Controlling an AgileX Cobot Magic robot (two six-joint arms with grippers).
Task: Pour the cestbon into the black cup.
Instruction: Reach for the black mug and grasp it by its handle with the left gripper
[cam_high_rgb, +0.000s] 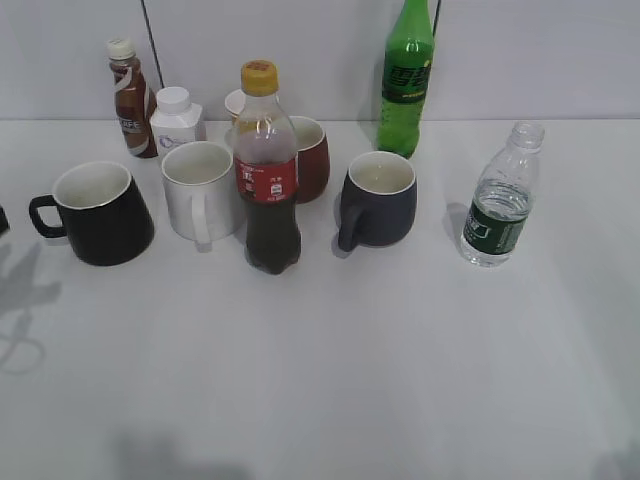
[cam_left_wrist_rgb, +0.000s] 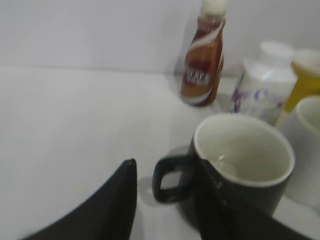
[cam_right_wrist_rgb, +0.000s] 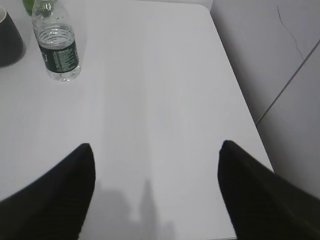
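The cestbon (cam_high_rgb: 498, 200) stands upright and uncapped at the right of the table, with some water in it. It also shows at the top left of the right wrist view (cam_right_wrist_rgb: 57, 47). My right gripper (cam_right_wrist_rgb: 155, 147) is open and empty, well short of the cestbon and to its right. The black cup (cam_high_rgb: 100, 215) stands at the far left with its handle pointing left. In the left wrist view the black cup (cam_left_wrist_rgb: 245, 180) is close. My left gripper (cam_left_wrist_rgb: 167, 200) is part open, moving in on the cup's handle; its right finger blends into the cup's dark wall.
A cola bottle (cam_high_rgb: 268, 170), a white mug (cam_high_rgb: 200, 190), a dark red mug (cam_high_rgb: 310, 158) and a blue-grey mug (cam_high_rgb: 378, 200) stand mid-table. A green soda bottle (cam_high_rgb: 406, 80), a brown drink bottle (cam_high_rgb: 130, 98) and a white bottle (cam_high_rgb: 177, 120) stand behind. The table's right edge (cam_right_wrist_rgb: 240, 100) is near.
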